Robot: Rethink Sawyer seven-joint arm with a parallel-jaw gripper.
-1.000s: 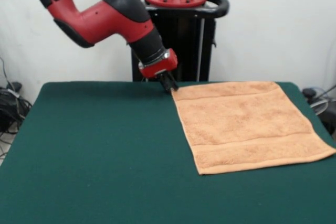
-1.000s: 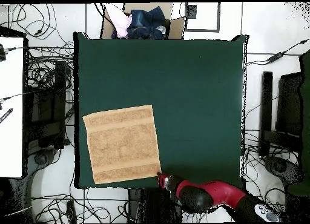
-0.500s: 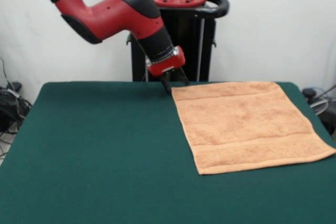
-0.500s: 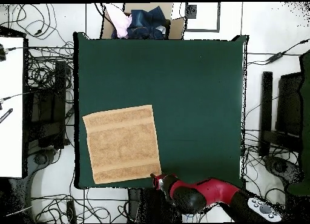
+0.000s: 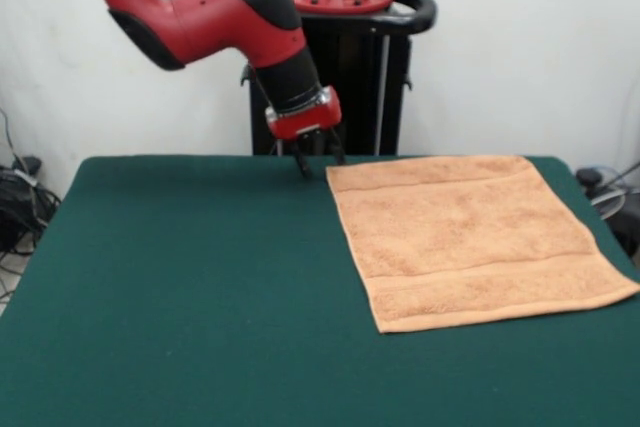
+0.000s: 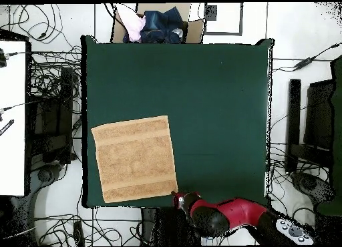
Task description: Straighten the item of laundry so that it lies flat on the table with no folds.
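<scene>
front view: i have the gripper hanging just off the towel's far corner, holding nothing.

its jaws are spread apart and empty, raised a little above the table near its pedestal-side edge. the towel lies spread flat just beside the jaws, on the side away from the arm's elbow, border bands showing (no folds that i can see). overhead, the gripper sits right at the table's edge, close to the towel's nearest corner but not touching.

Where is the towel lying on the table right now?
In the front view, the towel lies flat on the table's right half, its far left corner near the hand.
</scene>
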